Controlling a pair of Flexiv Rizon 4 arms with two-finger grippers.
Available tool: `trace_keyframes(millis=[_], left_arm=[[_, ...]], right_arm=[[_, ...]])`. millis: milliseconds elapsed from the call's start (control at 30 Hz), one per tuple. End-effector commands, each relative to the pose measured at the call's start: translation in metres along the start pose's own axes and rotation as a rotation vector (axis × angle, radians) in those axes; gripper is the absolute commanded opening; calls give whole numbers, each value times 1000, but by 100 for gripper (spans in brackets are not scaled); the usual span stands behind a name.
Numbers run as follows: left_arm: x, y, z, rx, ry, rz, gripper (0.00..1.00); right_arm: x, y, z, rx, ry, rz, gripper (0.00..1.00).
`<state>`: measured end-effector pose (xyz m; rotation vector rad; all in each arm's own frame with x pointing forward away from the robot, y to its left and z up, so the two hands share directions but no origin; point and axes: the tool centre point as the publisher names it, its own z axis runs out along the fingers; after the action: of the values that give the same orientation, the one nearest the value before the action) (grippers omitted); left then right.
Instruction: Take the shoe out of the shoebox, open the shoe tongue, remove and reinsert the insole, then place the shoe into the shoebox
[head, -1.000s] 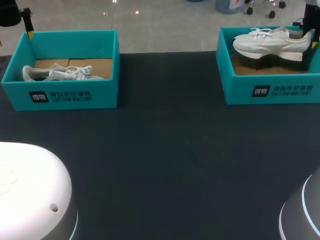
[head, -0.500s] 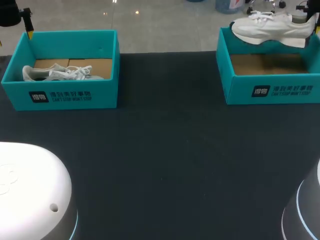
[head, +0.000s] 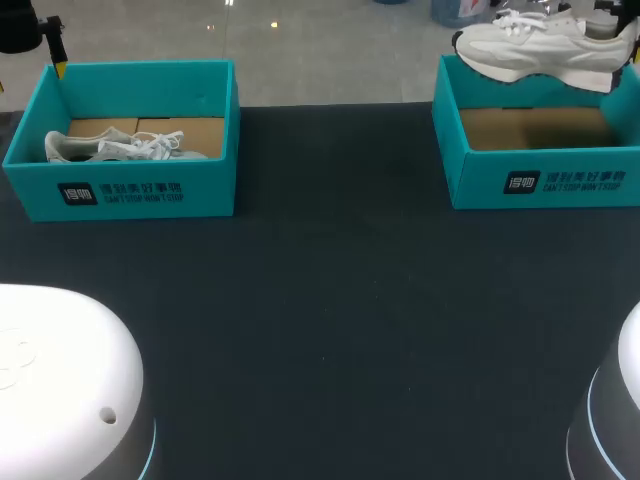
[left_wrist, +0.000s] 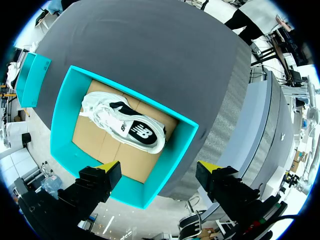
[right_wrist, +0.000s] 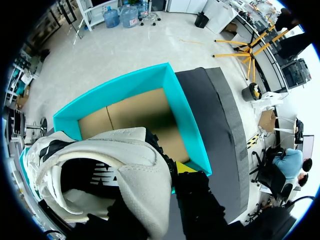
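Shoe (head: 540, 50) — aloft over right shoebox (head: 480, 185)

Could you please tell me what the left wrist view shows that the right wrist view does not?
Only the left wrist view: the open left end effector above the left shoebox, where a white sneaker stands upright on the cardboard floor. Only the right wrist view: the right end effector shut on the heel of a second white sneaker, held above the right shoebox. Both: the dark table; the teal box far across it in the left wrist view is probably that same right shoebox.
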<state>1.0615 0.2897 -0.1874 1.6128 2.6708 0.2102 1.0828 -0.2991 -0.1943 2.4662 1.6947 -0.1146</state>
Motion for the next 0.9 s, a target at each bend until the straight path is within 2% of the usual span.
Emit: trace_keyframes(millis=[33, 433, 900], left_arm=[[0, 0, 0, -1, 2, 0, 100], [0, 0, 0, -1, 2, 0, 100], [0, 0, 0, -1, 2, 0, 100]], right_arm=[[-1, -39, -19, -182, 0, -1, 0], [8, -91, -57, -220, -33, -28, 0], [31, -168, -84, -207, -60, -57, 0]])
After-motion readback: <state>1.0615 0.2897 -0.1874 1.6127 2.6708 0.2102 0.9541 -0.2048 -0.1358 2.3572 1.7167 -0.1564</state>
